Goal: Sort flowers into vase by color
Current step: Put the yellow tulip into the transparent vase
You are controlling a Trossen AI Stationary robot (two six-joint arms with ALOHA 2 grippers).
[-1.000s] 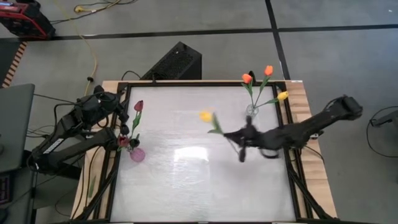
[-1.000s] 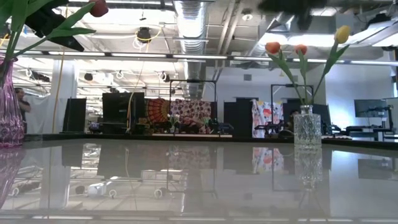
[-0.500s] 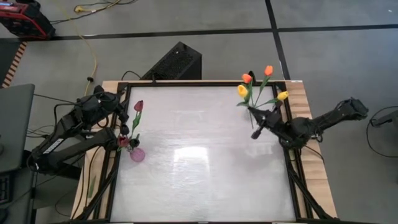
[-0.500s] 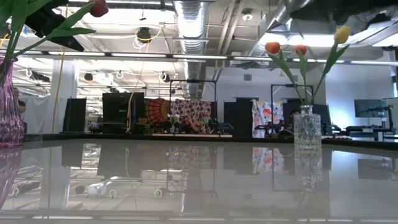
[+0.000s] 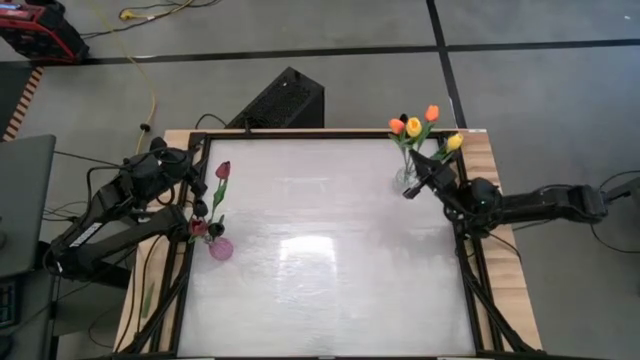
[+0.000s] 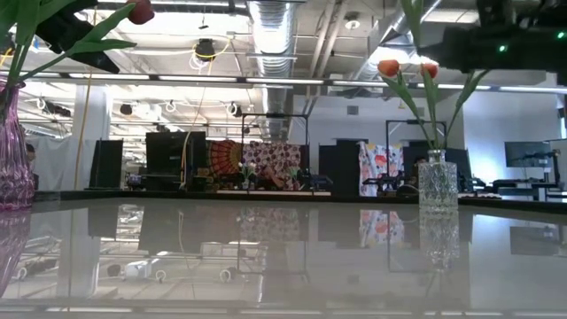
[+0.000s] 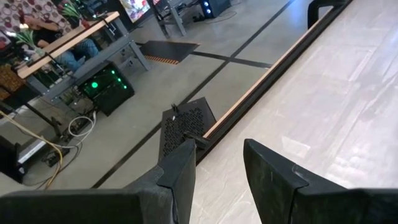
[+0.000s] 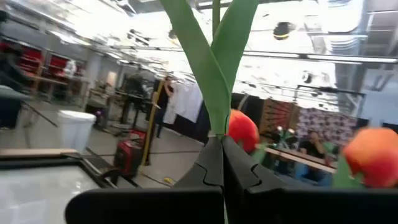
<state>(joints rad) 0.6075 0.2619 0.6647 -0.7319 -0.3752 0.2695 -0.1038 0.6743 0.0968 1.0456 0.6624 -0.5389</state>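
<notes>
A clear glass vase (image 5: 405, 181) (image 6: 437, 182) stands at the table's far right with orange tulips (image 5: 431, 113) (image 6: 388, 67) and a yellow tulip (image 5: 455, 142) in it. My right gripper (image 5: 421, 171) (image 8: 219, 163) is right beside this vase, shut on another yellow tulip (image 5: 413, 126), whose head stands among the other heads. A pink vase (image 5: 220, 247) (image 6: 12, 168) at the left edge holds a maroon tulip (image 5: 222, 170) (image 6: 140, 11). My left gripper (image 5: 197, 172) (image 7: 217, 165) waits open, raised near the pink vase, with nothing between its fingers. My right gripper pinches the yellow tulip's green stem and leaf base (image 8: 216, 127) between its two shut fingers. The fingers come from the table's right side, slanting slightly upward, and lie across the stem. The tulip is lifted clear of the table, its head up beside the orange heads.
A black box (image 5: 283, 97) (image 7: 185, 122) sits on the floor behind the table's far edge. Cables run along the left side. The white tabletop (image 5: 320, 260) lies between the two vases. People show in the room beyond the table.
My right gripper has carried the yellow tulip from the table's middle toward the far right, up to the clear vase, rolling and tipping its wrist upward on the way. The tulip has swung from slanting over the table to standing with its head among the vase's flowers.
</notes>
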